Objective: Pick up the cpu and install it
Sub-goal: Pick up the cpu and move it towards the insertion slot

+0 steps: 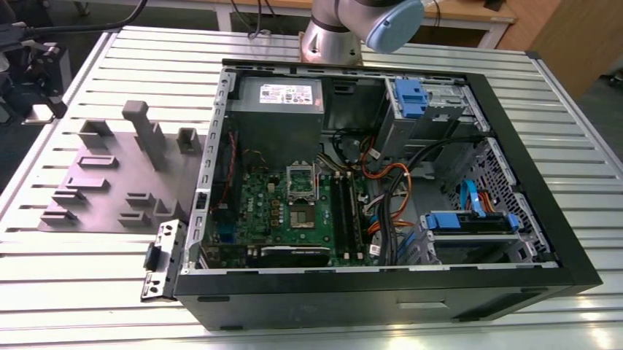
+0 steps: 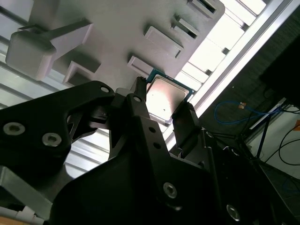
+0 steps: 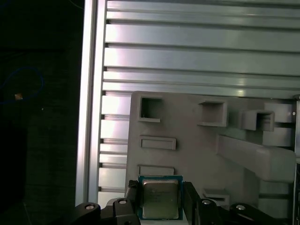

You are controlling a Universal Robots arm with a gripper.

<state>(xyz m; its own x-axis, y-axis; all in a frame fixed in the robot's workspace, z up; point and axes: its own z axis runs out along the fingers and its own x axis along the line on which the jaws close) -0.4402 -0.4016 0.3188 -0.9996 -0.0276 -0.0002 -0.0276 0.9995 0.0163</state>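
In both wrist views the cpu [image 3: 160, 197] [image 2: 166, 100], a flat square chip with a dull silver top and a blue-green edge, sits between my two black fingers. My gripper [image 3: 161, 201] [image 2: 163, 105] is shut on it, one finger [image 3: 132, 196] against each opposite side. It hangs above the grey fixture plate [image 3: 187, 154] [image 2: 117, 37], near the plate's edge by the table rim. In the exterior view the open computer case [image 1: 389, 189] lies on the table, with the silver socket frame [image 1: 300, 182] on the green motherboard.
The grey fixture plate [image 1: 107, 182] with raised blocks and slots lies on the ribbed aluminium table [image 1: 545, 102] at the exterior view's left of the case. Cables, blue drive brackets and a power supply [image 1: 277, 98] crowd the case. The arm's base [image 1: 336, 36] stands behind it.
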